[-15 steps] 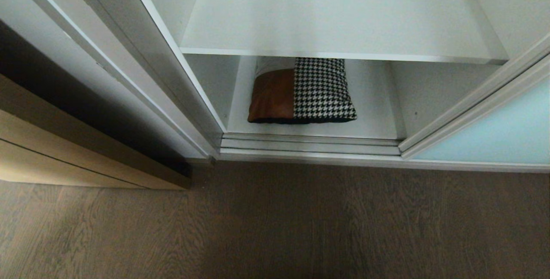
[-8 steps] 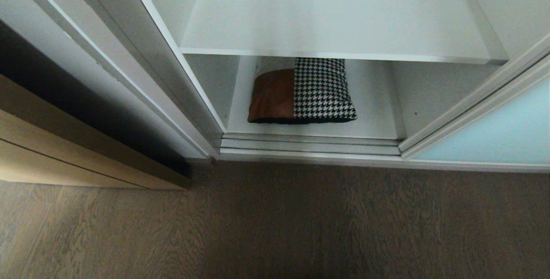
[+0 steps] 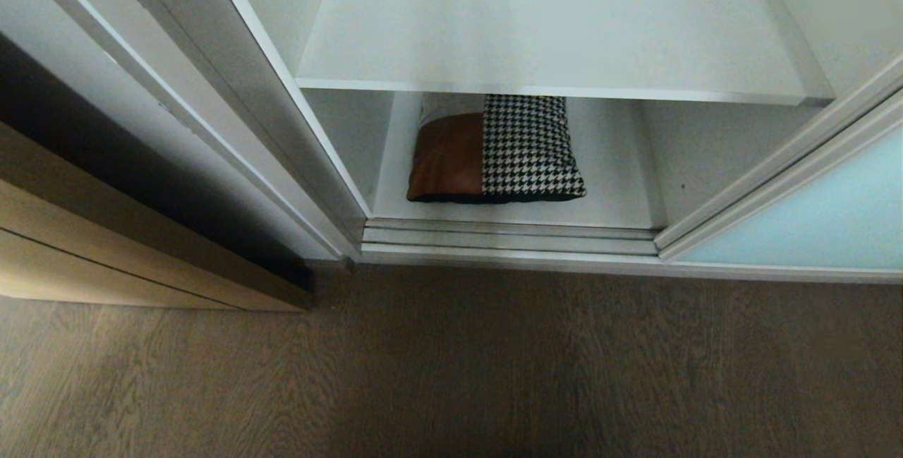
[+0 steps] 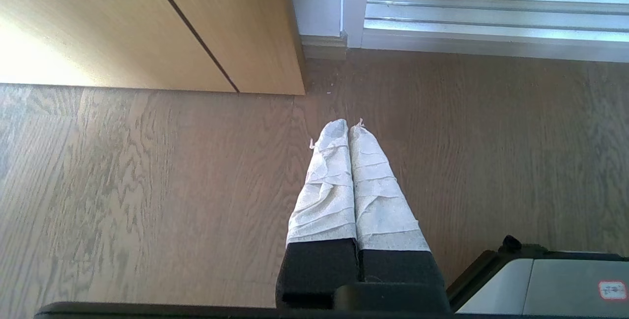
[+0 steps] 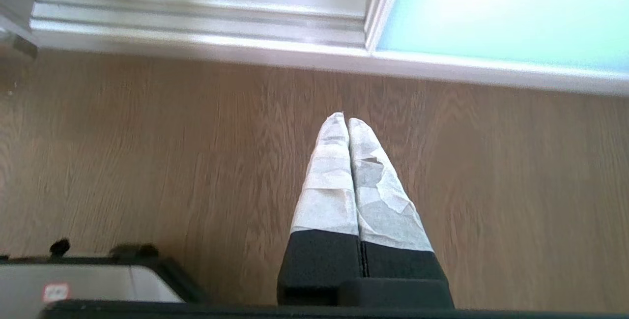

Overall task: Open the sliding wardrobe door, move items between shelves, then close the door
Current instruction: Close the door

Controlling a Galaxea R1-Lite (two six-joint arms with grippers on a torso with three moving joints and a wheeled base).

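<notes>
Head view: cushion (image 3: 495,149) lies on bottom shelf (image 3: 614,197); door (image 3: 818,214) slid right. Both grippers (image 4: 348,127) (image 5: 342,118) pressed together, empty, over floor (image 3: 451,366).

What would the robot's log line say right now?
door: open | cushion: bottom shelf | left gripper: shut, empty | right gripper: shut, empty

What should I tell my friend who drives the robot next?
Left gripper: fingers shut, empty, over the wood floor.
Right gripper: fingers shut, empty, over the floor near the door track.
Sliding door: pushed to the right, wardrobe open.
Cushion: on the bottom shelf; the shelf above is bare.
Done: door open. Left: moving the cushion, closing the door.
</notes>
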